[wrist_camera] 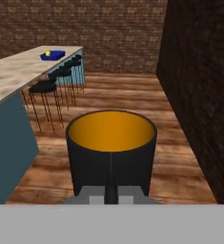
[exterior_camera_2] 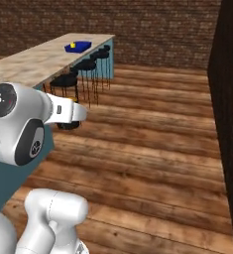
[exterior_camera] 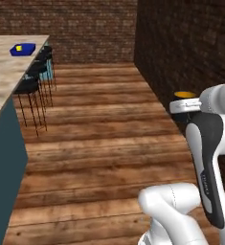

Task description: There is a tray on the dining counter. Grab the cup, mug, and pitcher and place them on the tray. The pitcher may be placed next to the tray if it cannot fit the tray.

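Your gripper (wrist_camera: 111, 193) is clamped tight on the mug (wrist_camera: 111, 145) handle; it's rigid, light, slick, so carry it upright.

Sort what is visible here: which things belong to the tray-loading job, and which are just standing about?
Job:
mug, held in the shut gripper
tray, far end of the dining counter
cup, yellow, already on the tray

Standing about:
bar stools along the counter
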Motion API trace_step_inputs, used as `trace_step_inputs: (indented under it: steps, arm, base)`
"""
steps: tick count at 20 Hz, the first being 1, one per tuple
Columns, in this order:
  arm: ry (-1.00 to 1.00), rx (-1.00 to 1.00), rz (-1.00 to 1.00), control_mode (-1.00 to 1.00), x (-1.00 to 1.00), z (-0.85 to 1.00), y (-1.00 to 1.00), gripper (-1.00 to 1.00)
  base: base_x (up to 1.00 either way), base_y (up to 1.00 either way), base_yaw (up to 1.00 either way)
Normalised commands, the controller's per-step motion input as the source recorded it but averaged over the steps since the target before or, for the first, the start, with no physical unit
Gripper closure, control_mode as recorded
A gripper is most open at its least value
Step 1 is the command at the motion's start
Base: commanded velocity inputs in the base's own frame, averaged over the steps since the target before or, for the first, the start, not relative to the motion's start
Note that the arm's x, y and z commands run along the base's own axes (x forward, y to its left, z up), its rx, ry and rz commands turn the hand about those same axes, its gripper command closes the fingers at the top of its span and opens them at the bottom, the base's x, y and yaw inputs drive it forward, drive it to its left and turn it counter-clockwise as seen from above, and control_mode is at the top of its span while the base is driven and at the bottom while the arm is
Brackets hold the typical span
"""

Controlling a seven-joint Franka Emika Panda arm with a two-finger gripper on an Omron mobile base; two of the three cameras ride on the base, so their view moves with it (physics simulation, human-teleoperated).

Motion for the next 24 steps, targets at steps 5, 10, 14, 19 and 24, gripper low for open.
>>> trace_step_inputs:
  steps: [5,10,14,19,24]
  arm:
    - [0.0,0.0,0.0,1.0,0.0,0.0,0.0,1.0]
    - [0.0,0.0,0.0,1.0,0.0,0.0,0.0,1.0]
    - [0.0,0.0,0.0,1.0,0.0,0.0,0.0,1.0]
    - [0.0,0.0,0.0,1.0,0.0,0.0,0.0,1.0]
    - [0.0,0.0,0.0,1.0,0.0,0.0,0.0,1.0]
  base:
    - [1.0,-0.73,0.3]
    - [1.0,-0.77,0.28]
    - [1.0,-0.8,0.28]
    - [1.0,-0.78,0.29]
    - [1.0,-0.85,0.36]
